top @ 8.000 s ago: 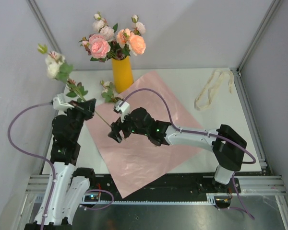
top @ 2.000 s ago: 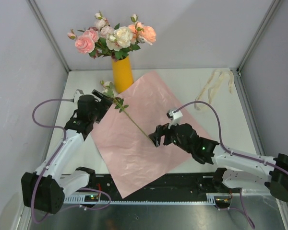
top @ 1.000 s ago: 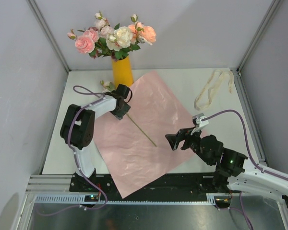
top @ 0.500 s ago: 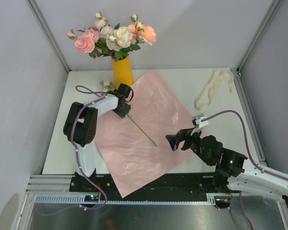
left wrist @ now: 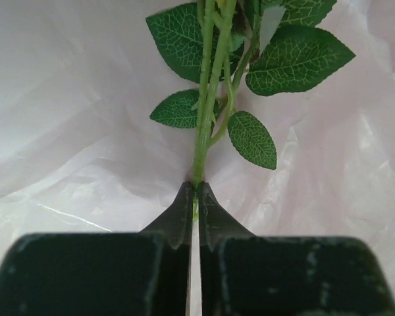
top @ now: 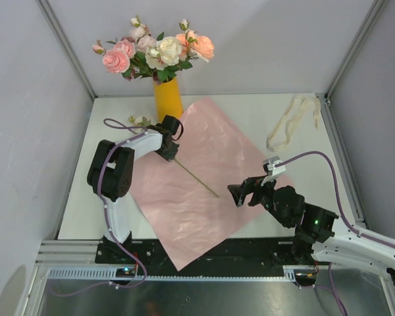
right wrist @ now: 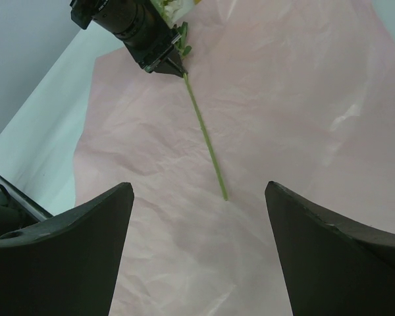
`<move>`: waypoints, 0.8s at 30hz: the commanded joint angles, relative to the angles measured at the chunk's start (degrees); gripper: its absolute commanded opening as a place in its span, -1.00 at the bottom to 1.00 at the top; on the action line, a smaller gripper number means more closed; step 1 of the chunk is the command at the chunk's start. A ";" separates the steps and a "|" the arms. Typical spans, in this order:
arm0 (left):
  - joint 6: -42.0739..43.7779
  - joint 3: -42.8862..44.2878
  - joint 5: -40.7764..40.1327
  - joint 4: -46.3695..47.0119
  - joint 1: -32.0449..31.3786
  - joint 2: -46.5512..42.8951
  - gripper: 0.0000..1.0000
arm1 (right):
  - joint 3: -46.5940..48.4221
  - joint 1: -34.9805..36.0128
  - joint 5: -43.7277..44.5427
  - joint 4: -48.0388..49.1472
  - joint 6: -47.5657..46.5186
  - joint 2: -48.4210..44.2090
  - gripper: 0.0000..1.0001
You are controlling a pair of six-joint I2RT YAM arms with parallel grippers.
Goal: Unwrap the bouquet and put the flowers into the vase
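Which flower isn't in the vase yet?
The single stem lying across the pink paper, clamped near its leaves by the left end effector; all the others stand upright in the yellow vase.

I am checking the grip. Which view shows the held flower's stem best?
The left wrist view: the stem is close up, pinched by the left gripper. The right wrist view shows its bare length on the pink paper; the top view shows it small and thin.
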 commanded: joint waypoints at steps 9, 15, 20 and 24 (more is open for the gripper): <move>-2.71 -5.19 -14.01 -3.42 -0.59 -19.52 -1.00 | 0.15 0.20 2.02 1.80 -1.21 -0.93 0.76; -0.27 -8.28 -23.39 -3.31 -1.67 -31.15 -1.00 | 0.20 0.18 2.17 1.50 -0.76 -1.28 0.76; 5.58 -10.66 -35.76 -3.04 -3.31 -41.54 -1.00 | 0.15 0.12 2.24 1.52 -0.48 -1.92 0.76; 17.54 -13.79 -36.59 4.70 -3.44 -48.93 -1.00 | 0.15 0.19 2.44 1.84 -0.37 -1.64 0.76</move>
